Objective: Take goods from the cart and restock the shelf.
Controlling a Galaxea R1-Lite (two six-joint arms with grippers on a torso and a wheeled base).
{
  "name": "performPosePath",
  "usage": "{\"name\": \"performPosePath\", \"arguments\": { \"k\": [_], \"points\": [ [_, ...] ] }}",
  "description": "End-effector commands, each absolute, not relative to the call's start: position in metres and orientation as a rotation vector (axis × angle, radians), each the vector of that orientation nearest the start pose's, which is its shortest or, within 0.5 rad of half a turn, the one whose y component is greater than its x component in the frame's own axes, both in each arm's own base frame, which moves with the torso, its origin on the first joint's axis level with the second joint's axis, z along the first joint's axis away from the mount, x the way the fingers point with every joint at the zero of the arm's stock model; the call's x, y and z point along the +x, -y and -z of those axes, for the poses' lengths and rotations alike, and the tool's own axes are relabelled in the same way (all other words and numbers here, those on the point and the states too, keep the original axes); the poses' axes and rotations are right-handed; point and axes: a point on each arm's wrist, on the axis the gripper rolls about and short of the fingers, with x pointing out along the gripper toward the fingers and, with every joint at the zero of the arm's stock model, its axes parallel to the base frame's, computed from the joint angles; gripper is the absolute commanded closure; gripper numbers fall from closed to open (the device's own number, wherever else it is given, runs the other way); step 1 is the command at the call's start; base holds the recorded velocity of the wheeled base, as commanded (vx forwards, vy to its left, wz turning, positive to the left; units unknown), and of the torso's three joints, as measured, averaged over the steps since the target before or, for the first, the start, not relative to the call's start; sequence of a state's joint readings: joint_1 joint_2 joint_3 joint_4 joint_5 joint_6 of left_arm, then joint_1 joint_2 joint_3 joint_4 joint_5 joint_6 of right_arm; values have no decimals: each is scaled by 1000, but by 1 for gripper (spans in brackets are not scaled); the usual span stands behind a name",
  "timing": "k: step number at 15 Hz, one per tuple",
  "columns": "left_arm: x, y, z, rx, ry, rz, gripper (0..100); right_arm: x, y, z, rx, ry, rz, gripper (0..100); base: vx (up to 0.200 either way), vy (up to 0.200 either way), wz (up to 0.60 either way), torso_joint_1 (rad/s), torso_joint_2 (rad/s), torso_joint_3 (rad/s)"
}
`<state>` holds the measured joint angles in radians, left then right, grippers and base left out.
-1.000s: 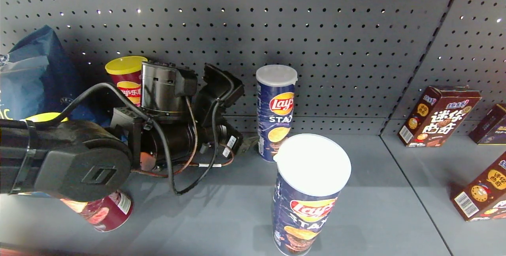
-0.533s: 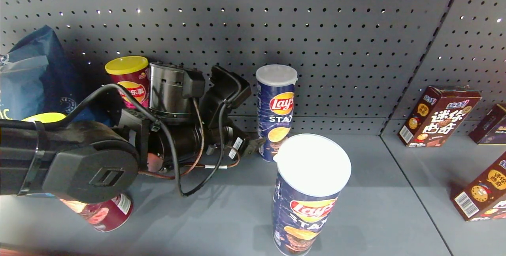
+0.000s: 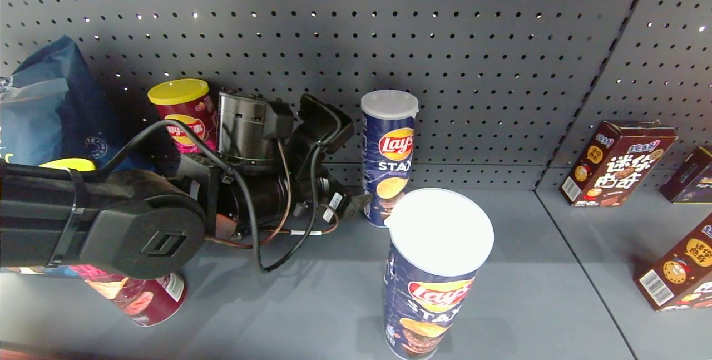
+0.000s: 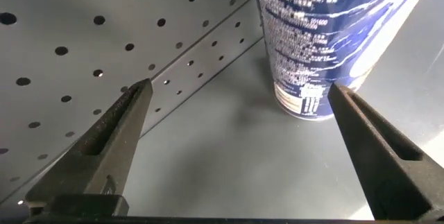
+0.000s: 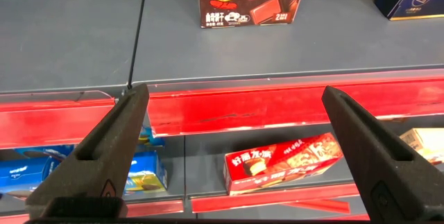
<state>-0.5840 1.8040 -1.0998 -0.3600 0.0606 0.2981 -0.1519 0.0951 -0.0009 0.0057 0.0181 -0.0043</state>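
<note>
Blue rear can (image 3: 388,154) upright, axis vert., lid up; L jaws open beside it, R jaws open.

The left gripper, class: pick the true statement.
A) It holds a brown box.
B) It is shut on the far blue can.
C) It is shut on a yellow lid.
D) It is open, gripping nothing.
D: in the left wrist view the left gripper has its fingers spread wide over bare shelf, and the far blue can stands ungripped near one fingertip.
</note>
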Motion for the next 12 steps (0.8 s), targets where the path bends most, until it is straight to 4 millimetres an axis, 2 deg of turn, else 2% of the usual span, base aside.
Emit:
{"name": "performPosePath", "arguments": {
  "k": [1,12],
  "points": [
    [293,189,-201,398,-255,557,0,-15,-3,-77,4,-103,133,0,0,0,0,0,0,0],
    [291,180,-209,388,-222,535,0,-15,-3,-77,4,-103,133,0,0,0,0,0,0,0]
  ]
}}
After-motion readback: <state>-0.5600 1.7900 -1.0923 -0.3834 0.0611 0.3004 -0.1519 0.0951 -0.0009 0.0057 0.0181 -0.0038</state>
